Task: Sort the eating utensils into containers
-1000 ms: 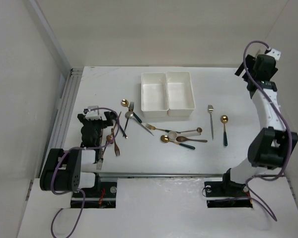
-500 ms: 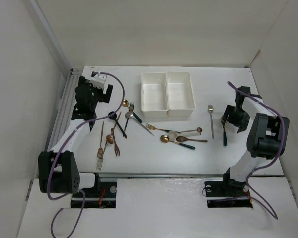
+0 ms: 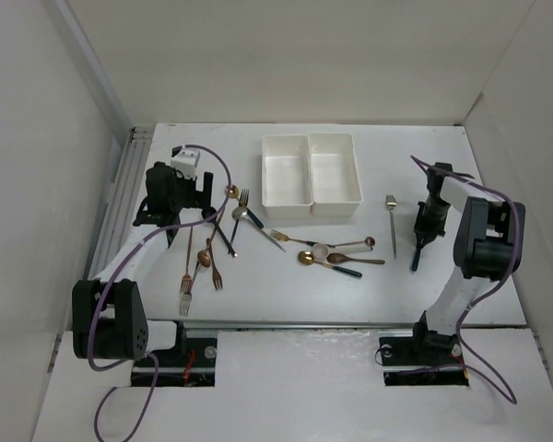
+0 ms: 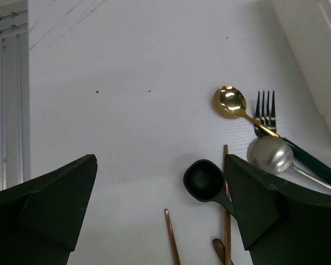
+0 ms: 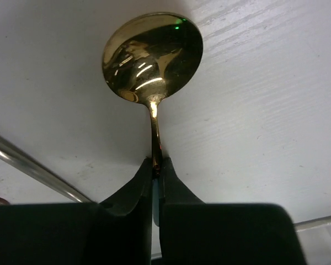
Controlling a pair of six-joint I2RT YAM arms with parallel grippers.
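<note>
- My right hand was pinched narrow on the thin neck of a gold-bowled spoon with a dark green handle, just behind the bowl.
- That spoon sat on the right side of the white tabletop, right of the bins. Its handle pointed back toward my base, and I could not tell whether the bowl touched the surface.
- A slim silver fork lay just beside it on its left, apart from it.
- My left hand was spread wide over the left part of the tabletop, holding nothing.
- Between and just past its fingers lay a black spoon, a thin copper handle, a silver spoon bowl, a silver fork head and a second gold spoon with a green handle.
- Two joined white rectangular plastic bins stood at the far middle of the tabletop.
- More gold and copper spoons lay tangled in front of the bins, and copper forks lay near my left arm.
</note>
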